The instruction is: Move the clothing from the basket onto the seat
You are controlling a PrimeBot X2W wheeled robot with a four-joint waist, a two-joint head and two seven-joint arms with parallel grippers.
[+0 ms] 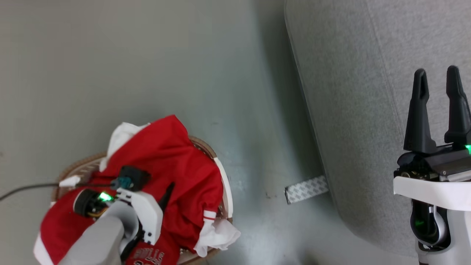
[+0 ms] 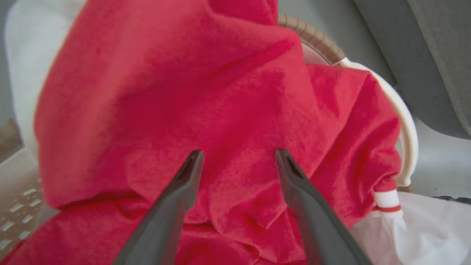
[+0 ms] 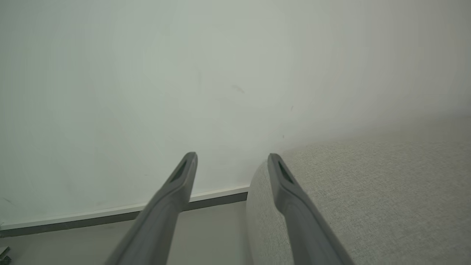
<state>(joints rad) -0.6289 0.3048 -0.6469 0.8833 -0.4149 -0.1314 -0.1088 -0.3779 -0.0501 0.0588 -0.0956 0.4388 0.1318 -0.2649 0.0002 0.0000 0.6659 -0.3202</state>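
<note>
Wide left hand (image 2: 237,156); just beyond its tips, soft crumpled red clothing (image 2: 184,92) mounds shapelessly in the basket (image 2: 312,36); right hand (image 1: 438,79) wide.

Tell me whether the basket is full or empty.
Full: the clothing heaps above the basket rim and spills over its side. The left gripper is open at the pile, holding nothing.

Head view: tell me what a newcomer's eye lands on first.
The bright red clothing heaped in the basket at lower left, with the left gripper open over it. Next, the big grey seat at right, the right gripper open above it.
</note>
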